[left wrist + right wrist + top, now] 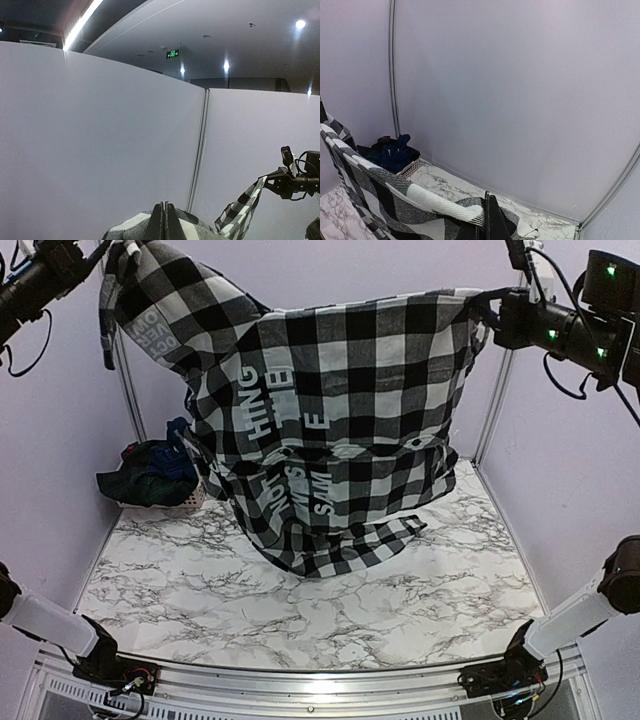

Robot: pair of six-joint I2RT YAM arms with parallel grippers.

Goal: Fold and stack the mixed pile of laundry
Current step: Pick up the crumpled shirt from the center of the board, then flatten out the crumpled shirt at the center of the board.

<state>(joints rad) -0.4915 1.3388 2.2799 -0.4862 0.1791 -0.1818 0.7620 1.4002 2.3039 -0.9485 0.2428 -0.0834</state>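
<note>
Check shirt point(340, 410) — aloft in pinch of left end effector point(164, 222), right end effector point(487, 217)

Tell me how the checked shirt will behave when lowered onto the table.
Probably floppy: the black-and-white checked shirt sags between the left pincer and right pincer, its hem hanging above the marble table. Likely light, since two pinched corners carry it. It will probably bunch rather than lie flat.
</note>
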